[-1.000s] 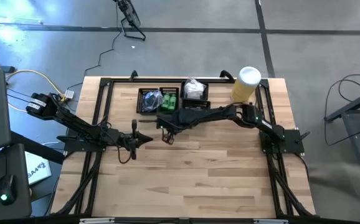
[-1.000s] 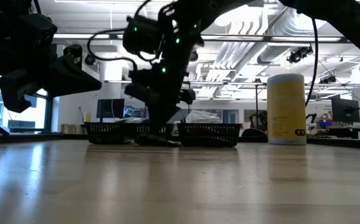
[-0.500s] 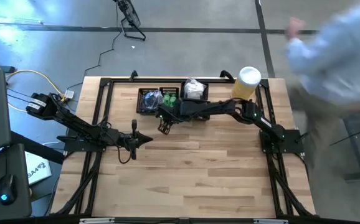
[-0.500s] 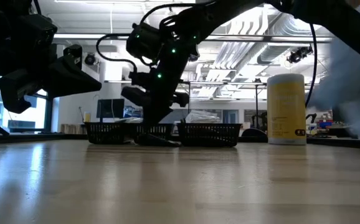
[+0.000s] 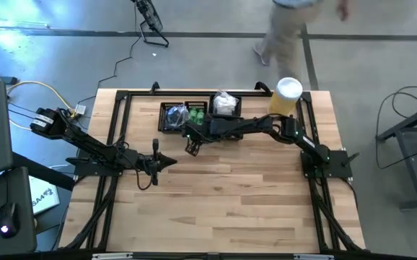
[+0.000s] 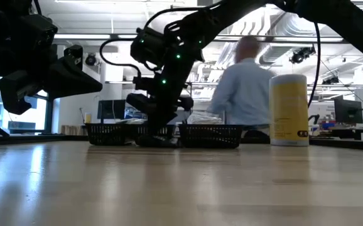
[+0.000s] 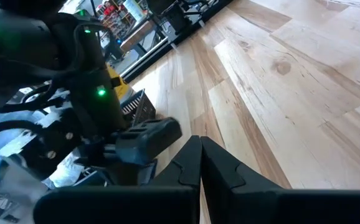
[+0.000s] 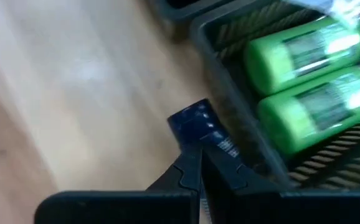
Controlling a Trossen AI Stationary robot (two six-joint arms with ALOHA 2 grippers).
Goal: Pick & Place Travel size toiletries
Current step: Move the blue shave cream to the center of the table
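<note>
Right wrist view shows the right gripper (image 8: pixel 198 163) with fingers pinched on a flat navy packet (image 8: pixel 198 127) beside 2 glossy green tubes (image 8: pixel 304 53) in a black mesh tray (image 8: pixel 242 134). Left gripper (image 5: pixel 171 162), at centre left of the high view, hangs closed and empty over the pale wood table (image 5: pixel 230 202).

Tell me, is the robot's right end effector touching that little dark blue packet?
Touching. The right wrist view shows the right end effector shut on the dark blue packet, pinched between its fingertips, beside the tray of green tubes.

Wooden table (image 5: pixel 216 202): black mesh trays (image 5: pixel 172 115) line its far edge, yellow cylinder (image 5: pixel 284 97) stands by the far right corner.
</note>
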